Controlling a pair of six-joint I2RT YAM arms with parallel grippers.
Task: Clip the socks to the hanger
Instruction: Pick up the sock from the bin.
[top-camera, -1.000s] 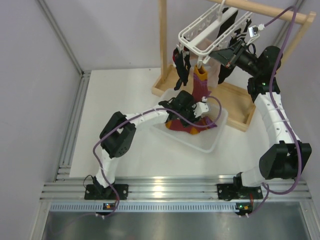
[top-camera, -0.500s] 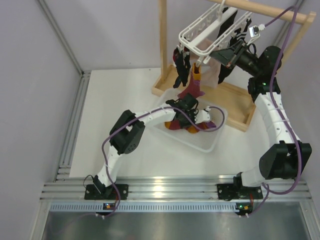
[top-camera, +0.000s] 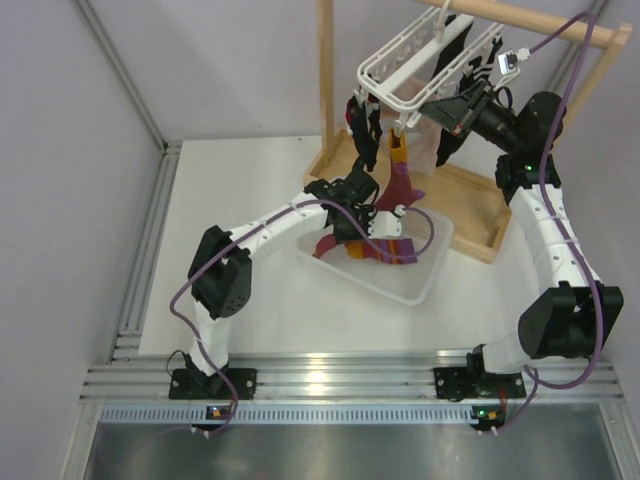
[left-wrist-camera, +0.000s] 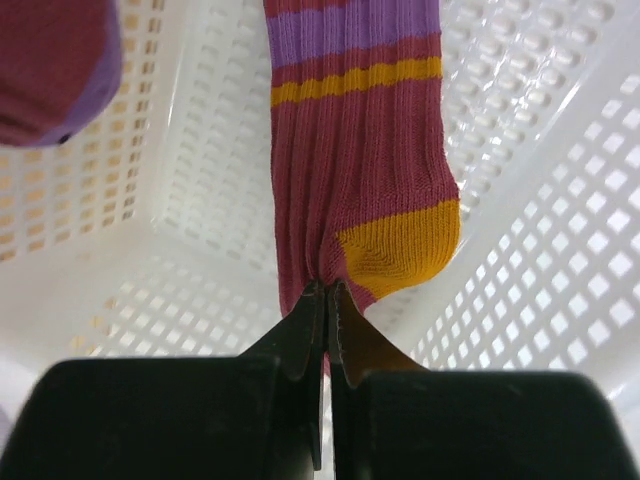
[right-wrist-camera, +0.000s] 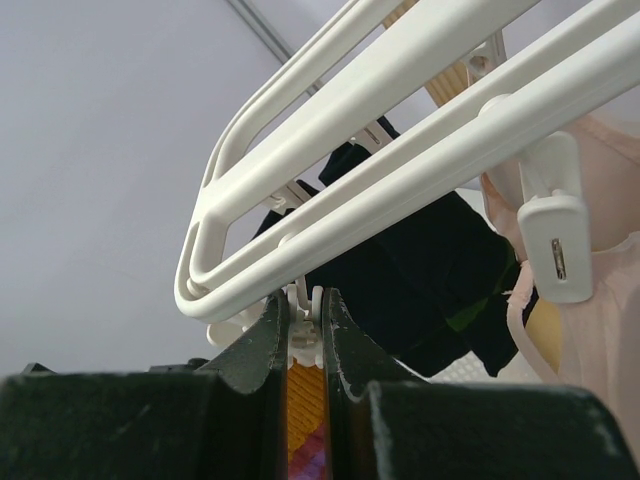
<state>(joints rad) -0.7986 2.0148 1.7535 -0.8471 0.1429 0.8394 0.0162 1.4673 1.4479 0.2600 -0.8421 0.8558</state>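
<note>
Pick-up step: the left tool (left-wrist-camera: 326, 292) is clamped on a maroon sock (left-wrist-camera: 360, 160) beside its orange heel, low in the white basket (left-wrist-camera: 540, 300) at centre. Far right, the right tool (right-wrist-camera: 303, 305) pinches a peg (right-wrist-camera: 304, 340) under the hanger (right-wrist-camera: 400, 105) — next, the sock must be lifted up to that peg.

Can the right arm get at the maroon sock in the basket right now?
Probably not: the right claw is shut on a hanger peg, and the left claw grips that maroon sock.

Sock (left-wrist-camera: 360, 170) before me: maroon ribbed, with purple and yellow bands, yellow heel. Basket (left-wrist-camera: 560, 280): white lattice. My fingers (left-wrist-camera: 295, 345): black.
</note>
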